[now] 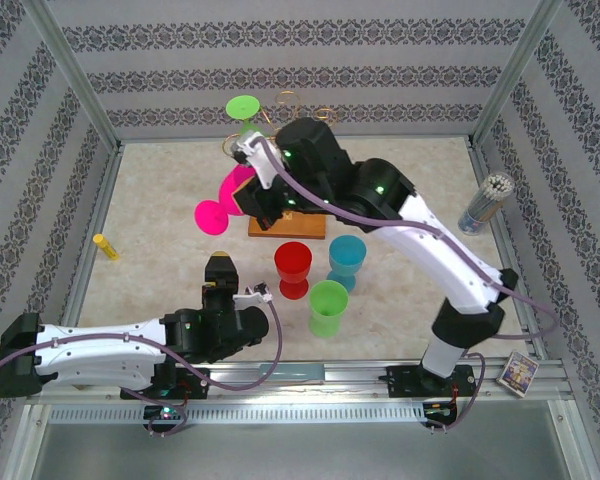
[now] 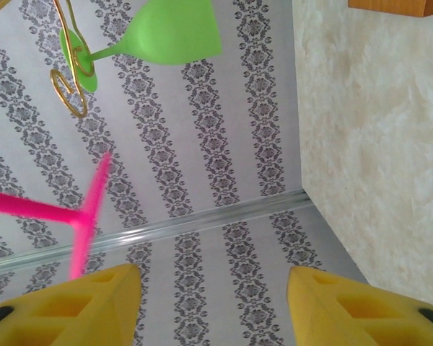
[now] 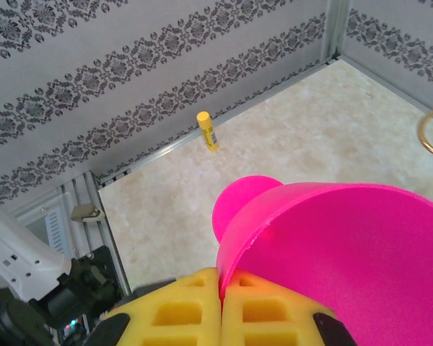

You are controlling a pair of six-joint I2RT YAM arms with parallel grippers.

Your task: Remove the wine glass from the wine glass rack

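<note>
One pink plastic wine glass (image 1: 230, 195), rim pinched in my right gripper (image 3: 220, 306), hangs just left of the gold wire rack (image 1: 298, 229). Draw away level, avoiding the green plastic glass (image 2: 175, 32). Left gripper (image 2: 213, 306) spread.

We see a pink glass (image 1: 230, 198) left of the middle. Above it is a green glass (image 1: 244, 107). The rack (image 1: 290, 228) has gold wire and a brown base. Lower down are a red cup (image 1: 292, 268), a blue cup (image 1: 347, 258) and a green cup (image 1: 328, 305). At the left is a yellow tube (image 1: 105, 247). The walls (image 1: 280, 40) are grey with dark flower stripes. The table (image 1: 160, 270) is cream and cloudy.
</note>
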